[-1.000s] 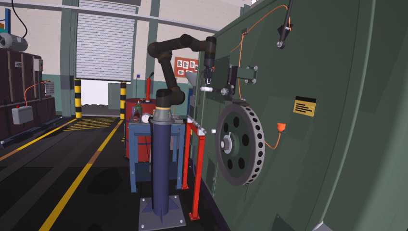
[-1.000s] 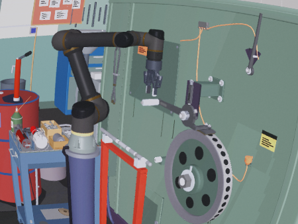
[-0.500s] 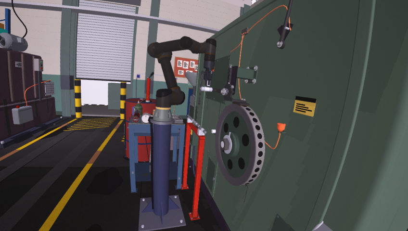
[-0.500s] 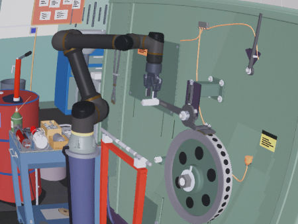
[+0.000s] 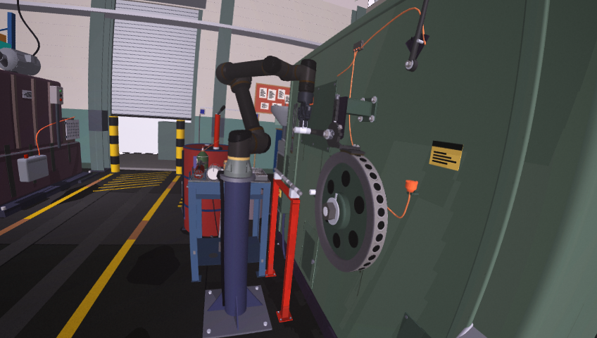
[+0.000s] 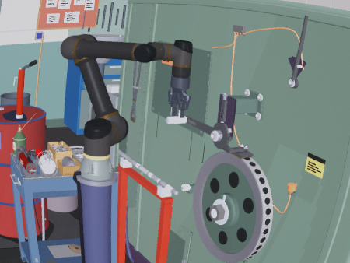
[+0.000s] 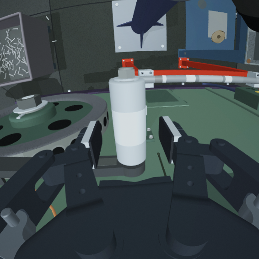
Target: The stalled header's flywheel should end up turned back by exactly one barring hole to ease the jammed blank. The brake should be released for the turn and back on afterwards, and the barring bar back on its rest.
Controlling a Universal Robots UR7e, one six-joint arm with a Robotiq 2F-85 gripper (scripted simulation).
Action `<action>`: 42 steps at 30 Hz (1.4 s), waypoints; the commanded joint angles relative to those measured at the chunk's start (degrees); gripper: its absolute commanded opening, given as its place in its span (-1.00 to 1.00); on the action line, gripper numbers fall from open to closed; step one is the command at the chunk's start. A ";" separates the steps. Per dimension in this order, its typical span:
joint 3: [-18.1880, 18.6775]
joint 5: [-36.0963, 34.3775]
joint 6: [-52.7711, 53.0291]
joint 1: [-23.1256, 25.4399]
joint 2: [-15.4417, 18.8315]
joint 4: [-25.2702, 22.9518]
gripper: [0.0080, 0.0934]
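My gripper (image 7: 130,139) points down over the white handle (image 7: 128,123) of the brake lever (image 6: 196,126) on the green header wall, and it stands open with the handle between its fingers and nothing gripped. The lever runs from the handle (image 6: 177,120) to a pivot (image 6: 216,135), and its shoe (image 6: 239,151) sits at the top of the flywheel rim. The flywheel (image 5: 351,210) has a row of barring holes around its rim. The barring bar (image 6: 149,173), grey with white bands, lies on the red rest (image 6: 144,218) to the left of the flywheel (image 6: 232,207).
The green machine wall (image 5: 481,167) stands right behind the gripper (image 5: 302,119). A blue cart (image 6: 42,171) with small parts and a red drum (image 6: 17,171) stand left of the arm's pedestal (image 5: 236,247). An orange cable (image 5: 400,205) hangs to the right of the flywheel.
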 commanded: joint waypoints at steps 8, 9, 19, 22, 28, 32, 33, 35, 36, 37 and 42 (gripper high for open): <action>1.48 0.00 0.00 0.00 0.01 -1.54 0.17; 1.66 0.00 0.00 0.00 0.01 -1.73 0.17; 3.20 0.00 0.00 0.00 0.08 -3.33 0.17; 3.48 0.00 0.00 0.00 0.09 -3.64 0.17; 3.79 0.00 0.00 0.00 0.11 -3.96 0.17; 3.84 0.00 0.00 0.00 0.11 -4.02 0.17; 3.84 0.00 0.00 0.00 0.11 -4.02 0.17; 3.84 0.00 0.00 0.00 0.11 -4.02 0.17; 3.84 0.00 0.00 0.00 0.11 -4.02 0.17; 3.84 0.00 0.00 0.00 0.11 -4.02 0.17; 3.85 0.00 0.00 0.00 0.12 -4.02 0.17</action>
